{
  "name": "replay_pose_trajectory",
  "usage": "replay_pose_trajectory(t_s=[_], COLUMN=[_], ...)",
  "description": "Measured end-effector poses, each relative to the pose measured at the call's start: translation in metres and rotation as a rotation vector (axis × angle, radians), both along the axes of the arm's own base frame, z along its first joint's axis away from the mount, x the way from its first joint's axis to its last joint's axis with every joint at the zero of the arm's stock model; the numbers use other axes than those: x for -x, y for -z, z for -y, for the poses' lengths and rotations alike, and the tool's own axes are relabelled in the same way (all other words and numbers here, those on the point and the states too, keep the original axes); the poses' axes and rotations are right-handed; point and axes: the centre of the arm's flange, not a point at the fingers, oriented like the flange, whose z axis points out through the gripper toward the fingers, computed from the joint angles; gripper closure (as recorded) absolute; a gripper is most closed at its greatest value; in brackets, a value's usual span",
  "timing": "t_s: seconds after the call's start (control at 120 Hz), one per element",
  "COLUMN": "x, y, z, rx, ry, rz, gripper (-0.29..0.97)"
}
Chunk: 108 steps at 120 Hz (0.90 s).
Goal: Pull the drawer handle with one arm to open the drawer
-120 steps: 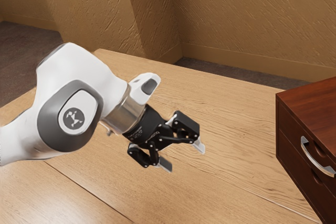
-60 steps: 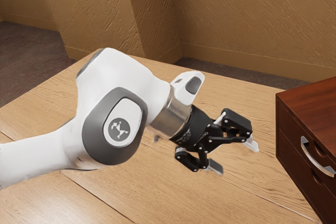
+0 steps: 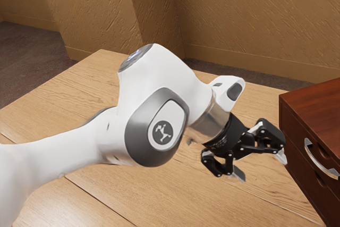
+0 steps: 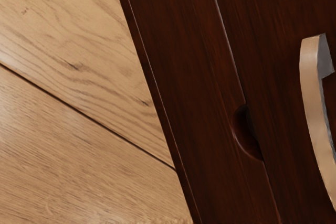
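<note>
A dark red-brown wooden drawer cabinet (image 3: pixel 313 131) stands at the exterior view's right edge on the wooden table (image 3: pixel 106 94). A curved silver handle (image 3: pixel 319 162) runs across its drawer front, which sits flush with the cabinet. My black gripper (image 3: pixel 261 164) hovers above the table just to the left of the cabinet, open, nothing between its fingers. In the wrist view the cabinet front (image 4: pixel 210 103) is close, with the silver handle (image 4: pixel 315 108) to one side and a dark round recess (image 4: pixel 247 132) beside it.
The table's light wood planks (image 4: pixel 63 103) lie under my hand. Tan textured walls (image 3: pixel 239 14) stand behind the table, with dark floor (image 3: pixel 26 51) at the exterior view's left.
My arm has swung toward the exterior view's right, carrying the open gripper from mid-table to just short of the cabinet front. The drawer has not moved.
</note>
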Motion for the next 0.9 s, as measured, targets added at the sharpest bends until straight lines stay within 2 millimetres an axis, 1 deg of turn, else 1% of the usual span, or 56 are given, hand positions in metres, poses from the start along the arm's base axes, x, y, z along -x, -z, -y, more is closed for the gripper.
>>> replay_pose_trajectory(t_s=[0.242, 0.475, 0.608, 0.742, 0.842, 0.9], x=[0.002, 0.0, -0.007, -0.018, -0.027, -0.03], y=[-0.004, -0.006, -0.004, 0.012, 0.016, 0.016], z=[0.017, 0.02, 0.012, 0.021, 0.02, 0.014], rx=[0.029, 0.049, 0.065, 0.068, 0.068, 0.068], ry=[0.011, 0.003, -0.026, -0.042, -0.06, -0.076], rz=[0.016, 0.034, 0.048, 0.045, 0.056, 0.061], gripper=[0.0, 0.0, 0.0, 0.0, 0.0, 0.0])
